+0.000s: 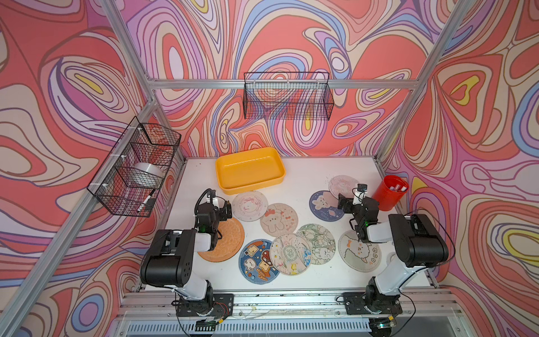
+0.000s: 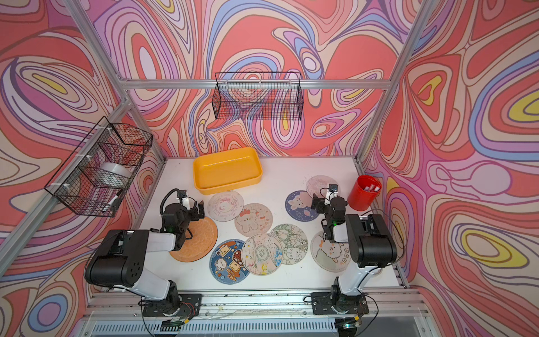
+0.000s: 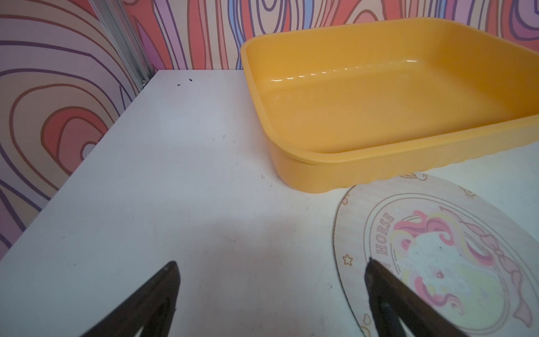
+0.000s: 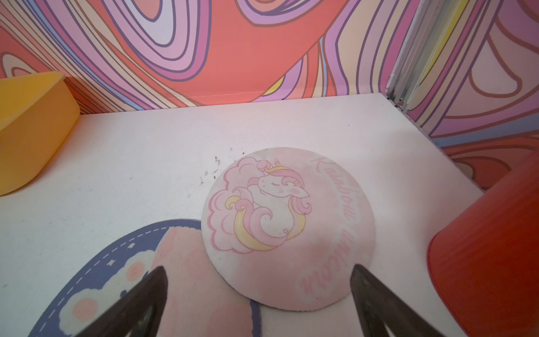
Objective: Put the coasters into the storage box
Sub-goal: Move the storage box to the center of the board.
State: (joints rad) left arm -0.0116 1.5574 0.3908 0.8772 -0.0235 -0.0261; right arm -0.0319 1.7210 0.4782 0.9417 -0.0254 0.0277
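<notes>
The white worktop [image 1: 306,172] spreads before me, with a back wire basket [image 1: 287,97] on the far wall and a side wire basket [image 1: 137,172] on the left wall. The yellow storage box [image 1: 251,186] sits at the worktop's far side, left of centre. All nine coasters [image 2: 253,219] lie flat on the worktop outside the box. The orange coaster [image 1: 230,248] is partly hidden under my left arm. The horse coaster [image 1: 250,205] lies just beside the box's near wall, with the puppy coaster [image 1: 279,219] touching it. Nearer me, the floral coaster [image 1: 290,253] overlaps both the blue toast coaster [image 1: 256,264] and the green rabbit coaster [image 1: 319,242], and the sheep coaster [image 1: 360,256] is partly hidden by my right arm. The pink unicorn coaster [image 4: 287,227] rests on the edge of the navy bunny coaster [image 4: 99,262], near the red cup [image 1: 389,194]. My left tool [image 3: 271,265] hangs spread wide, gripping nothing, one finger [image 3: 385,294] above the horse coaster's edge. My right tool [image 4: 258,270] is likewise wide open and bare, over the spot where the unicorn and bunny coasters overlap
</notes>
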